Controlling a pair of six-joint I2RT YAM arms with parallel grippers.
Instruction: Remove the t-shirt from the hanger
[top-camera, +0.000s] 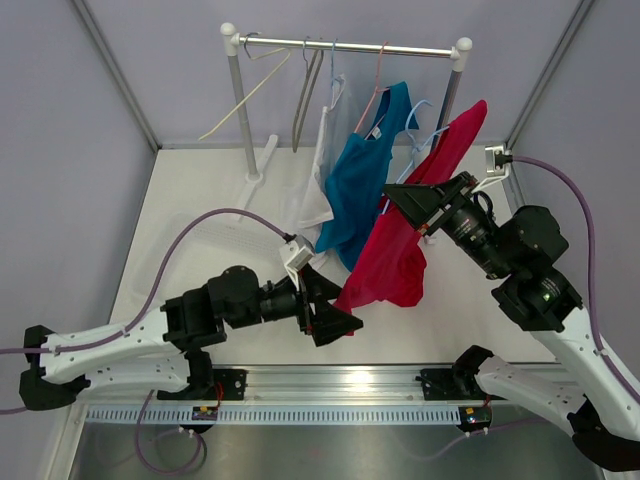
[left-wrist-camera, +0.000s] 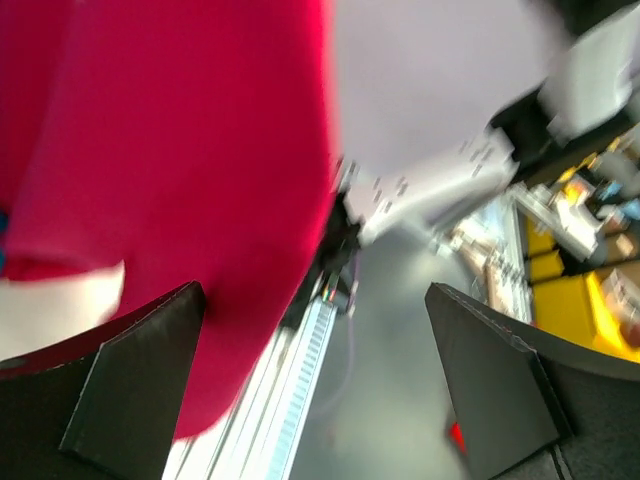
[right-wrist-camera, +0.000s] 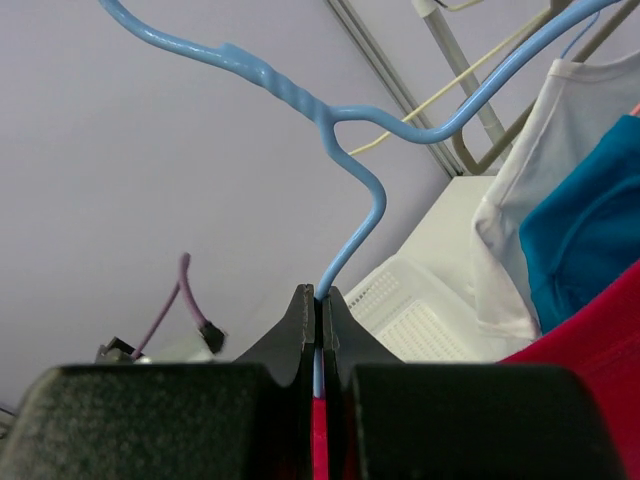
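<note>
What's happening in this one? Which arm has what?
The right gripper is shut on the wire of the light blue hanger, which carries the red t-shirt. The shirt is not yet off the hanger. The left gripper is open down by the shirt's lower hem, with fabric against one finger but nothing clamped. A blue top and a white garment hang from the rack rail behind.
</note>
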